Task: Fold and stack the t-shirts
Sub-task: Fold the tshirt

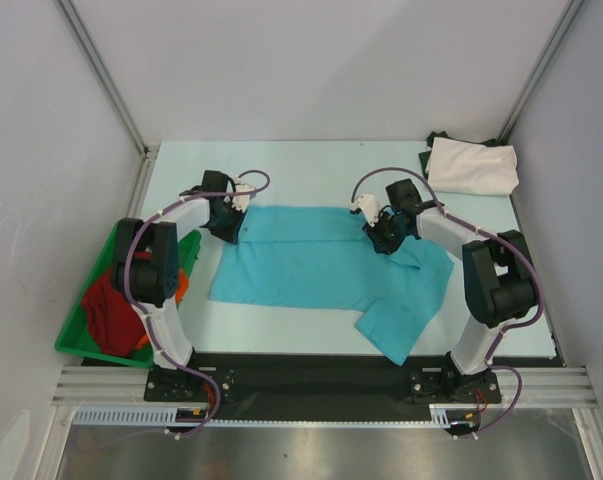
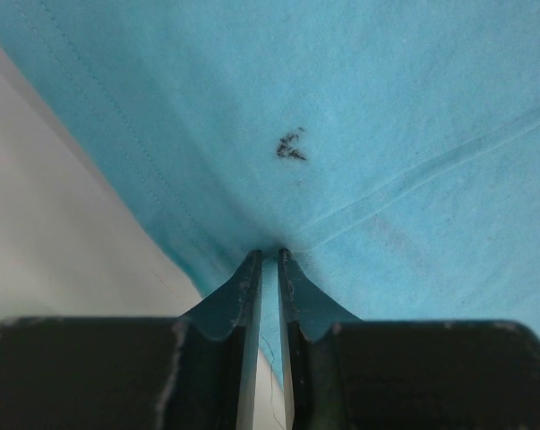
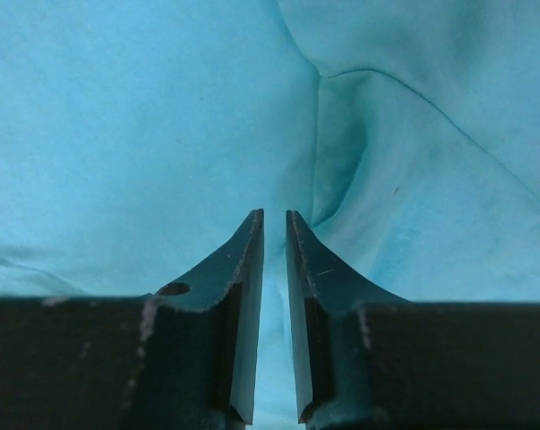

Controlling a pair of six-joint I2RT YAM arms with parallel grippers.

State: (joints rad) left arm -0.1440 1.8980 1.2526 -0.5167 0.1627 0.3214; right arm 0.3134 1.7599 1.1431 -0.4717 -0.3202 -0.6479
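Observation:
A turquoise t-shirt point(image 1: 321, 265) lies spread flat mid-table, one sleeve trailing toward the front right. My left gripper point(image 1: 233, 228) is at its far left edge. In the left wrist view the left gripper point(image 2: 270, 255) is shut on a pinch of the turquoise t-shirt point(image 2: 386, 107), near a small dark mark point(image 2: 291, 146). My right gripper point(image 1: 381, 238) is over the shirt, right of its middle. In the right wrist view the right gripper point(image 3: 274, 215) is shut to a narrow gap on a fold of the turquoise t-shirt point(image 3: 144, 116). A folded cream-white t-shirt point(image 1: 471, 165) lies at the back right corner.
A green plastic bin point(image 1: 78, 338) stands off the table's left edge and holds a dark red shirt point(image 1: 111, 310) and an orange one point(image 1: 182, 285). A dark cloth point(image 1: 428, 160) shows under the cream-white shirt. Metal frame posts stand at the back corners.

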